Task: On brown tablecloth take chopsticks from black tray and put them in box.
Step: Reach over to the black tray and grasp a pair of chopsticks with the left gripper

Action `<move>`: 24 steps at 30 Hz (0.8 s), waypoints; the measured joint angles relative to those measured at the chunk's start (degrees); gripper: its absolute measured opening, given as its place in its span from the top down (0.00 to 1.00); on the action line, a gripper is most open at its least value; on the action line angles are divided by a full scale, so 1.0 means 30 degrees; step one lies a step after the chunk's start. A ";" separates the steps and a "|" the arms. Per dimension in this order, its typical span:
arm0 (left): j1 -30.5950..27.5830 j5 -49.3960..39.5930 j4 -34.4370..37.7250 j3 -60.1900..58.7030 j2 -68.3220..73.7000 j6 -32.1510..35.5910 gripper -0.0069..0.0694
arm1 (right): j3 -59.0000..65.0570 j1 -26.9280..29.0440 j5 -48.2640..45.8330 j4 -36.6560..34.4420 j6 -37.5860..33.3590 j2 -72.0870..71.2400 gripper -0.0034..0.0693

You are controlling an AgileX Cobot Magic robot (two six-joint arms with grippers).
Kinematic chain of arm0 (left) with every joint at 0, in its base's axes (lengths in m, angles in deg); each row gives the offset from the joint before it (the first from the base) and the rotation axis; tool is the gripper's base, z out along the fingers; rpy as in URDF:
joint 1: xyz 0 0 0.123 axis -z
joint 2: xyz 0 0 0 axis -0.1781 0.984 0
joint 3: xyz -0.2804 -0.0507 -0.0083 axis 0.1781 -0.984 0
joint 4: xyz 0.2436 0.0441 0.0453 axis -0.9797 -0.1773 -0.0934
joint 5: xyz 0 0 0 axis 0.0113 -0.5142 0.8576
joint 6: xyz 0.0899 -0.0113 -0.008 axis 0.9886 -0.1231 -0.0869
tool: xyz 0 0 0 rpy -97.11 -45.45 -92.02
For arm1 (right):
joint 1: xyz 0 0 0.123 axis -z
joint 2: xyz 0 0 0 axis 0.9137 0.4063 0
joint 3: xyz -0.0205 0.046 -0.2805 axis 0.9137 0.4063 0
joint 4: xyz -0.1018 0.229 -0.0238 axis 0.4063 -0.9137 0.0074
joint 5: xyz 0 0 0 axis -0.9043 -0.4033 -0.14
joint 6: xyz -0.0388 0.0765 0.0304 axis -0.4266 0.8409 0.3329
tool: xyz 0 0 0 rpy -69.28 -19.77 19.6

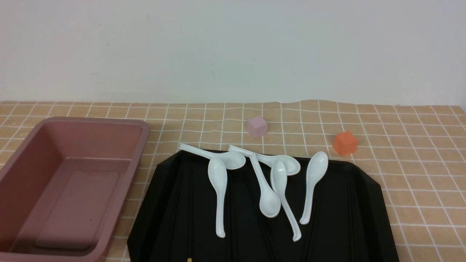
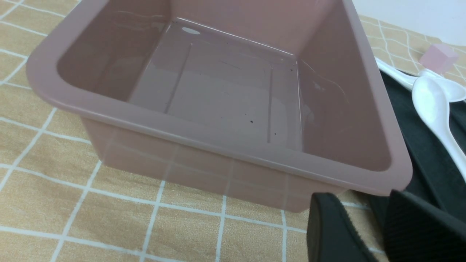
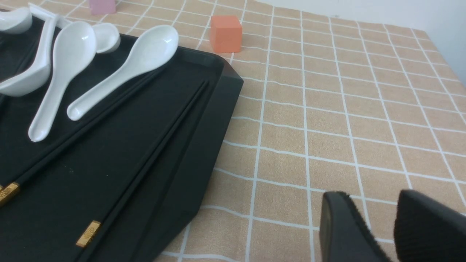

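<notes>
Now | box [image 1: 29, 163] empty | black tray [image 1: 346, 218]: chopsticks [image 3: 120, 193], spoons [image 1: 217, 174] | jaws parted, empty

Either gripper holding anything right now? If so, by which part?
Nothing held. Left gripper and right gripper both show empty gaps; chopsticks lie on the black tray.

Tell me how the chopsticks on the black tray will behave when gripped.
The chopsticks look thin, stiff and light, so probably easy to lift. Lying flat along ridges of the black tray, they may slide or resist pinching.
</notes>
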State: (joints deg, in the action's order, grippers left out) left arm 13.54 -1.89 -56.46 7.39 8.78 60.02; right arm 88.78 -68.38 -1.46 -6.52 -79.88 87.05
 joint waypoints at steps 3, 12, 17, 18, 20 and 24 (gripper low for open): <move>0.0000 0.0000 0.0000 0.0000 0.0000 0.0000 0.60 | 0.0000 0.0000 0.0000 0.0000 0.0000 0.0000 0.62; 0.0000 0.0163 0.5221 0.0000 0.0000 -0.3934 0.60 | 0.0000 0.0000 0.0000 0.0000 0.0000 0.0000 0.62; 0.0000 0.0633 1.2187 0.0000 0.0000 -0.8340 0.60 | 0.0000 0.0000 0.0000 0.0000 0.0000 0.0000 0.62; 0.0000 0.0818 1.3127 0.0000 0.0000 -0.8763 0.60 | 0.0000 0.0000 0.0000 0.0000 0.0000 0.0000 0.62; 0.0000 0.1219 1.3866 0.0000 0.0000 -0.8982 0.60 | 0.0000 0.0000 0.0000 0.0000 0.0000 0.0000 0.62; 0.0000 0.2473 1.4342 0.0000 0.0000 -0.9143 0.60 | 0.0000 0.0000 0.0000 0.0000 0.0000 0.0000 0.62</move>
State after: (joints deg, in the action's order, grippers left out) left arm 13.54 5.53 -13.43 7.39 8.78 32.59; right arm 88.78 -68.38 -1.46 -6.52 -79.88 87.05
